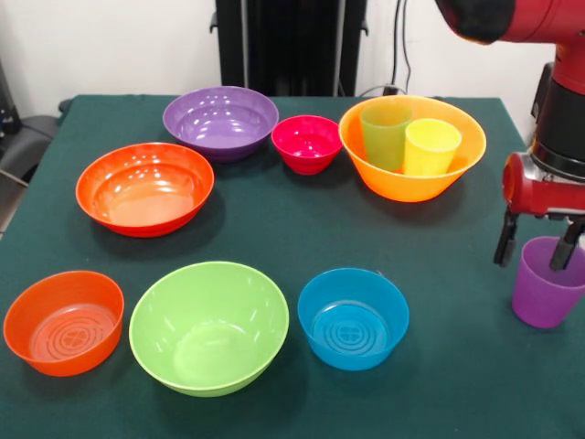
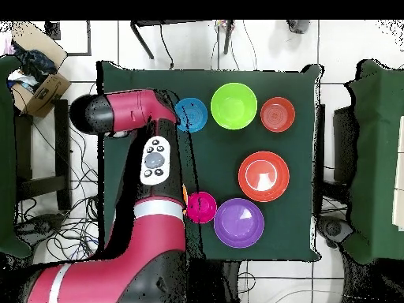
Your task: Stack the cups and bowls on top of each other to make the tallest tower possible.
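Front view: end effector (image 1: 537, 249) hangs at the right edge of the table (image 1: 274, 229), directly over the purple cup (image 1: 547, 282). Fingers are spread: one black finger (image 1: 505, 240) sits outside the cup's left wall, the other is over the middle of its open mouth. No squeeze visible, cup stands upright on the table, open and not gripping. Big orange bowl (image 1: 416, 174) is back-right, up-left of the end effector, with the green cup (image 1: 385, 135) and yellow cup (image 1: 430, 145) standing upright inside it, side by side. Pink bowl (image 1: 307, 144) just left of it, purple bowl (image 1: 220, 122) further left. Red-orange bowl (image 1: 144, 187) mid-left. Front row: small orange bowl (image 1: 63, 321), lime green bowl (image 1: 209, 326), blue bowl (image 1: 353, 317), well apart from the end effector.

Overhead view: arm (image 2: 142, 181) covers the left strip of the table; end effector, purple cup and the cups inside the big orange bowl are hidden under it. Blue, lime green and small orange bowls line the top; red-orange bowl centre-right; pink and purple bowls at the bottom.
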You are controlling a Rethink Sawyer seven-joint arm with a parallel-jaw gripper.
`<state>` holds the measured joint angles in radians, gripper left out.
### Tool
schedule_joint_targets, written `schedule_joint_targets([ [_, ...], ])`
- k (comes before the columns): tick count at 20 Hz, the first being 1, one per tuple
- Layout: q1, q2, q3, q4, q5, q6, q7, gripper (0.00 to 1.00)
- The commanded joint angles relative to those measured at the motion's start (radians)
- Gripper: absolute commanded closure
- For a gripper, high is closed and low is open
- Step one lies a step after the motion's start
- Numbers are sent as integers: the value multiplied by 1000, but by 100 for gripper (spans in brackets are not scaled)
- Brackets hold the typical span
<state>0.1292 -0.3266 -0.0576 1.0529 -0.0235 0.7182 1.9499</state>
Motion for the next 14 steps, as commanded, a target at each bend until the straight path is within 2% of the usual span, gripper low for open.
schedule_joint_targets([
  [1, 51, 52, -7, -52, -73, 102, 37, 0],
  [4, 50, 56, 2, -53, -57, 133, 14, 0],
  [9, 35, 52, 59, -24, -12, 178, -17, 0],
  [14, 57, 64, 42, -31, -26, 178, 5, 0],
])
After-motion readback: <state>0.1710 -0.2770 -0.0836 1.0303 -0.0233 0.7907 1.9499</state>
